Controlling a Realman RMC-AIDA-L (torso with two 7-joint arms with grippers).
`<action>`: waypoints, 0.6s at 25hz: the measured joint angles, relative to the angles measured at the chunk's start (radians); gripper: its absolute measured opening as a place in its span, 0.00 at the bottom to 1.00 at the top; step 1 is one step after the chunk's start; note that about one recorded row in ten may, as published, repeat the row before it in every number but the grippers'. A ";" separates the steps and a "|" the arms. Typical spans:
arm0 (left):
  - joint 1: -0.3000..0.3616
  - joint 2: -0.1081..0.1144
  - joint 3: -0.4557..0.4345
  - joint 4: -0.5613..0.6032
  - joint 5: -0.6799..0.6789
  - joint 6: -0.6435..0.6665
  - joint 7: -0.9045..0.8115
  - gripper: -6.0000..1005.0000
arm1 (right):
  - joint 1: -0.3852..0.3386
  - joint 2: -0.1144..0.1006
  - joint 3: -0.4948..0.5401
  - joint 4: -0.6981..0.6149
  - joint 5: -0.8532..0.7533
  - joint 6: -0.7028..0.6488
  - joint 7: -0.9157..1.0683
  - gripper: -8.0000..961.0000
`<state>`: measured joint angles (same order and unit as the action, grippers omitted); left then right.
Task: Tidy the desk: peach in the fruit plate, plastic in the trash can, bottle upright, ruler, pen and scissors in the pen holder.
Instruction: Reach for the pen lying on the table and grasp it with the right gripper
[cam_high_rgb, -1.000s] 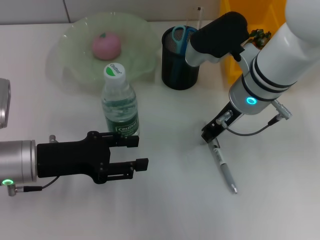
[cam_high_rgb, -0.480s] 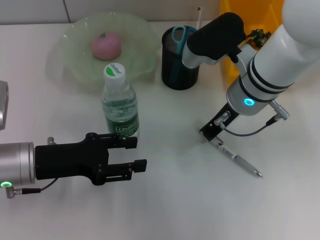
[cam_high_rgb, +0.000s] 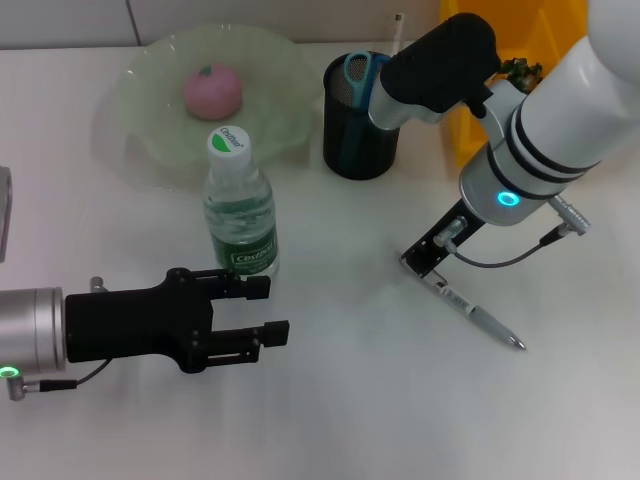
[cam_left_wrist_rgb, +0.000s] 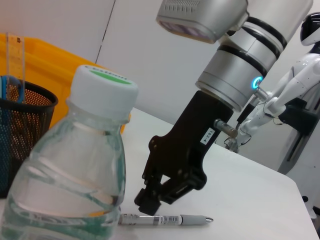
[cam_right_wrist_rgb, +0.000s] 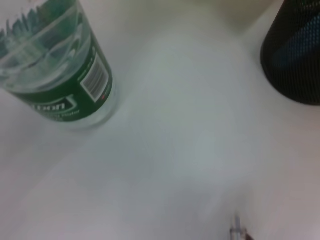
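The right gripper (cam_high_rgb: 424, 262), shut just above the pen's (cam_high_rgb: 478, 320) far-left end, has swung it rightward; gripping it for the pen holder (cam_high_rgb: 355, 140) seems next.

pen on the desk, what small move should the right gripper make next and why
Probably open the fingers, shut them on the pen and lift. It lies flat on the desk, one end right under the right gripper, which stands low over it. The scissors already sit in the pen holder, so the pen looks like the item left. The left gripper is open near the upright water bottle.
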<state>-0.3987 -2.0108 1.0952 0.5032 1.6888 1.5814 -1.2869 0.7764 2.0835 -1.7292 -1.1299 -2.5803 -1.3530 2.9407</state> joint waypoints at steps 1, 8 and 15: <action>0.000 0.000 0.000 0.000 0.000 0.000 0.000 0.66 | -0.002 0.000 0.000 -0.004 -0.002 -0.007 0.000 0.05; 0.000 0.001 0.000 0.000 0.000 0.000 0.000 0.66 | -0.019 0.000 0.002 -0.010 -0.044 -0.021 0.001 0.15; 0.000 0.001 0.000 0.000 0.000 0.000 0.000 0.66 | -0.023 0.001 -0.002 -0.013 -0.047 -0.011 0.000 0.30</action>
<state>-0.3988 -2.0094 1.0952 0.5031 1.6889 1.5815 -1.2870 0.7532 2.0841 -1.7313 -1.1425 -2.6272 -1.3643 2.9404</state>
